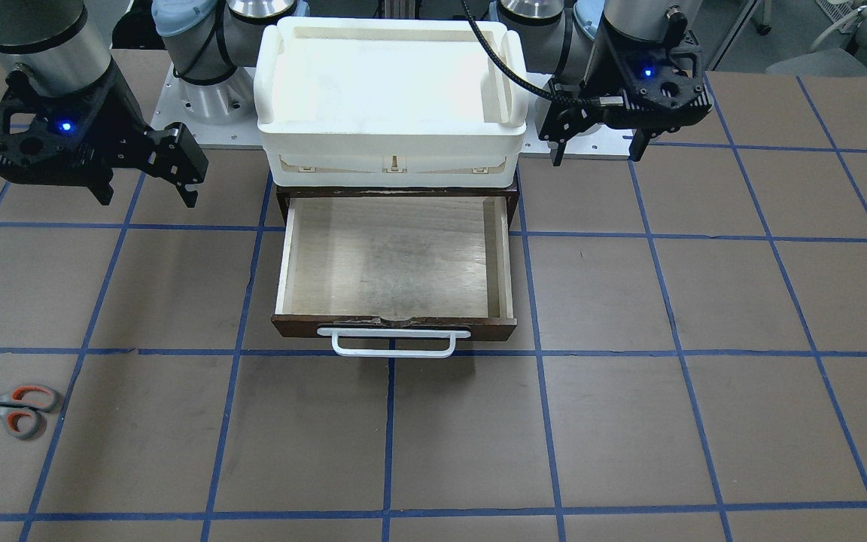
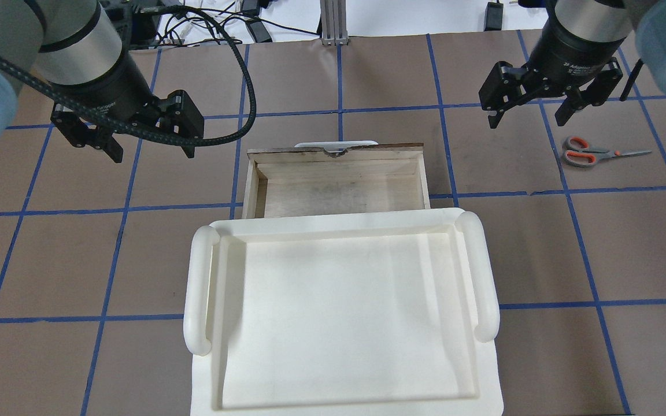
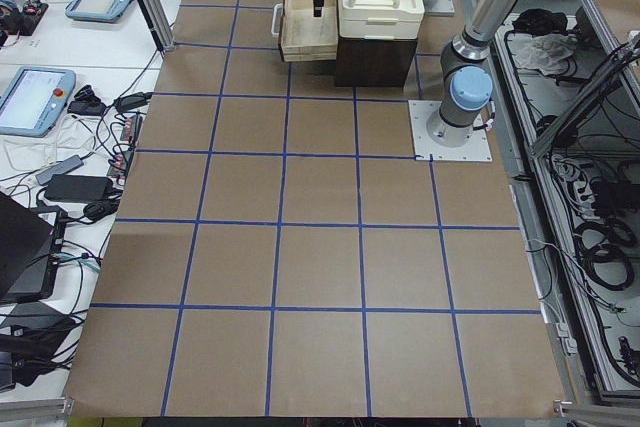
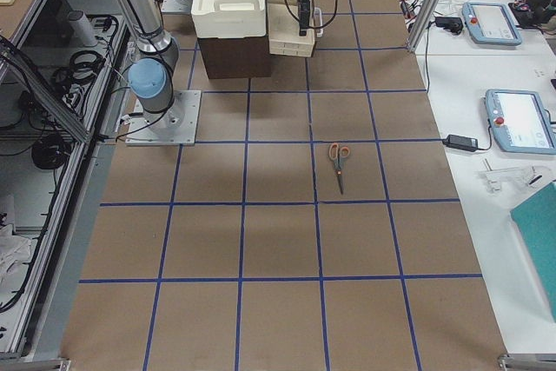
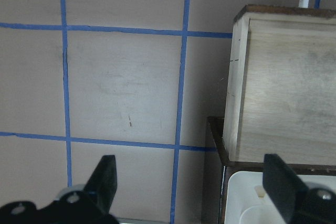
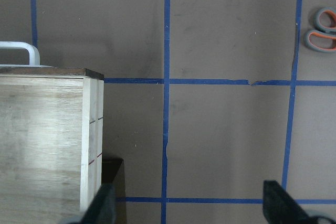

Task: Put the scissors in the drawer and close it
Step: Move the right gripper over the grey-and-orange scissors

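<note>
Scissors (image 1: 8,410) lower left, untouched; drawer (image 1: 396,260) open. R gripper (image 1: 149,194), L gripper (image 1: 597,154) spread wide, empty. Next: R reaches over, grasps scissors.

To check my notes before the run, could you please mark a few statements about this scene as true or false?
1. The drawer is open and empty. True.
2. The scissors lie in the drawer. False: they lie on the table, on the robot's right side.
3. The right tool grips the scissors. False: it is open, holding nothing.
4. A white bin sits above the drawer. True.
</note>
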{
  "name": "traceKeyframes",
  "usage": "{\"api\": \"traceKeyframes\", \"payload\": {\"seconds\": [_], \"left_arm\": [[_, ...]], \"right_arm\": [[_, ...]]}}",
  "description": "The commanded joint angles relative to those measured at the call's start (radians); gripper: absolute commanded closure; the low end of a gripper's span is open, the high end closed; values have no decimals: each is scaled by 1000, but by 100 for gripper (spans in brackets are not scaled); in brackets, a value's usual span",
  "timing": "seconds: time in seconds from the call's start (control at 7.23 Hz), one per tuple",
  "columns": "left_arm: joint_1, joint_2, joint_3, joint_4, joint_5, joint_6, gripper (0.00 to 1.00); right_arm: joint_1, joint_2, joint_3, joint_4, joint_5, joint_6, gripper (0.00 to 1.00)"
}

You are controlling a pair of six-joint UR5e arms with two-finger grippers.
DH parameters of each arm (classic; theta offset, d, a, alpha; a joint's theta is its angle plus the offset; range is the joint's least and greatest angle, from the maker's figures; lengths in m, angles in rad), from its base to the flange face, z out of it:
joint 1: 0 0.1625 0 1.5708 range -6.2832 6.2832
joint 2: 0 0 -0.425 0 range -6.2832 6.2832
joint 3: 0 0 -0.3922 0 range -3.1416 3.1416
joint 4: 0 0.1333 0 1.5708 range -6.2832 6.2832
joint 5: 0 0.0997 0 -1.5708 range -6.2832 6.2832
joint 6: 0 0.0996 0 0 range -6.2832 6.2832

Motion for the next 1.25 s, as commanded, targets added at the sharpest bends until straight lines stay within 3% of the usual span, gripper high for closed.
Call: {"api": "traceKeyframes", "payload": {"seconds": [0.0,0.55,1.11], "left_arm": [[2,0,0,0,0,0,0],[2,0,1,0,0,0,0],[2,0,1,0,0,0,0]], "right_arm": [[-41,3,-1,-3,3,-123,0],[-239,54,-1,-19,5,-645,0],[-392,214,0,-239,-14,-1283,0]]}}
